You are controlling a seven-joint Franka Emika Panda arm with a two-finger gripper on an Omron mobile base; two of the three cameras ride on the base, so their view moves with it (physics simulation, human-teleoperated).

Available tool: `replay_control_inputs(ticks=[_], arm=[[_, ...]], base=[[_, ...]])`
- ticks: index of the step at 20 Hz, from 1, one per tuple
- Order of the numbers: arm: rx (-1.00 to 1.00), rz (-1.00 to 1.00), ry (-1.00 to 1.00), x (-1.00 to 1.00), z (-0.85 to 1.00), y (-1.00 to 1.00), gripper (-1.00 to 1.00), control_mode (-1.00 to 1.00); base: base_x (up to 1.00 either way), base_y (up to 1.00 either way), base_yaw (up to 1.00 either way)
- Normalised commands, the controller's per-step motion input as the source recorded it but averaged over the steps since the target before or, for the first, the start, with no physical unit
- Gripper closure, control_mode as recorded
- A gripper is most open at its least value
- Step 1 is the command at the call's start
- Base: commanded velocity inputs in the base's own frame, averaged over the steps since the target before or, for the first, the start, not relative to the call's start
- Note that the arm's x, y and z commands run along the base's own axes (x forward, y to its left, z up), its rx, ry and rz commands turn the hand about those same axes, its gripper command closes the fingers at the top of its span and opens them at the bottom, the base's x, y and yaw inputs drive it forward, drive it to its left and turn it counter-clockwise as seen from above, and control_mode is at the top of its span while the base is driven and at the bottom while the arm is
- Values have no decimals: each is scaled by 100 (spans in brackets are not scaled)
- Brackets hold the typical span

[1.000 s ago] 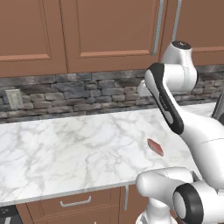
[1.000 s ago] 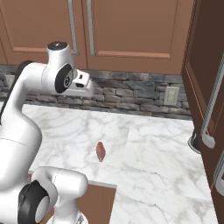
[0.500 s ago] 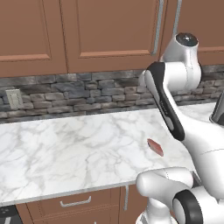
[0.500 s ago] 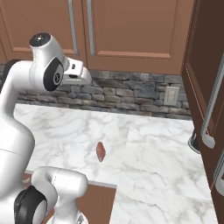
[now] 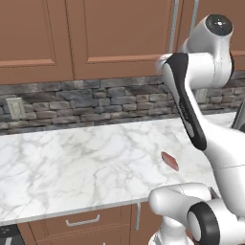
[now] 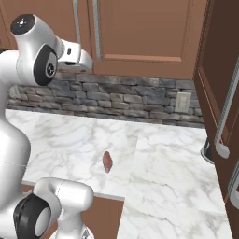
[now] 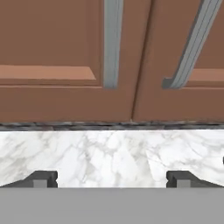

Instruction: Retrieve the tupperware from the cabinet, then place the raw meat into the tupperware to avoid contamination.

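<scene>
End effector (image 7: 112, 178) spread wide, empty, facing closed cabinet (image 7: 65, 57); raw meat (image 5: 170, 161) on counter (image 5: 72, 167).

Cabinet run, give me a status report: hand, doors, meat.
Hand open, holding nothing, facing cabinet handles. Doors shut, tupperware not out. Raw meat lying on counter. Nothing in the way.

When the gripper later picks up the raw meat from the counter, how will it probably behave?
The raw meat is a small, thin slab lying flat on the marble counter, so it is probably light and may sag when lifted. Lying so low, it seems hard to get fingers under. Rolling looks unlikely.
</scene>
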Motion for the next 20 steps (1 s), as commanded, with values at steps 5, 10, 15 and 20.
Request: replay_control_inputs(ticks=[5,10,15,20], arm=[[0,0,-22,-6,67,0,-100,-100],[0,-1,-18,0,51,0,-100,-100],[0,0,-1,16,16,1,-100,-100],[0,0,0,31,1,0,-100,-100]], base=[[0,0,0],[0,0,0],[0,0,0],[0,0,0]])
